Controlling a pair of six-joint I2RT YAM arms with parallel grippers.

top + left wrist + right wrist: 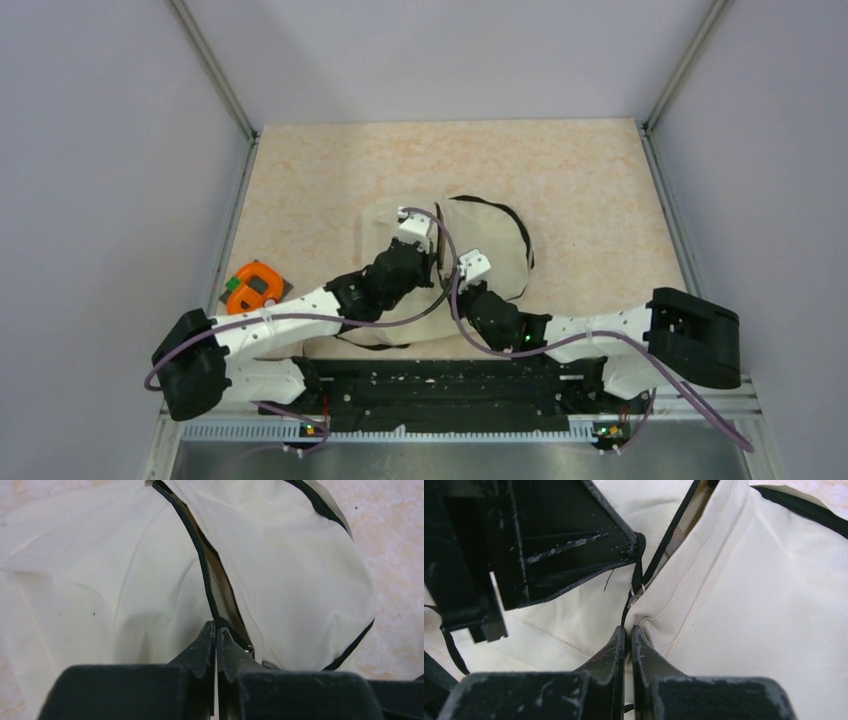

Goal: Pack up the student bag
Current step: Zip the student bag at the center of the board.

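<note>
Left fingers point(202, 652) shut on zipper pull cord, right fingers point(616, 652) pinching fabric on student bag point(774, 605) (contents hidden).

Cream student bag point(495, 250) lying slumped w/ black zip partly open.

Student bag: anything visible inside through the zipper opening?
Only a narrow tan strip shows in the student bag's zipper gap; fabric covers any contents.

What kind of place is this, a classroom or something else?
Probably a robot test booth in a lab, not a classroom. Plain grey walls box in one table, a left arm and a right arm are bolted at its near edge, and a student bag lies before them.
</note>
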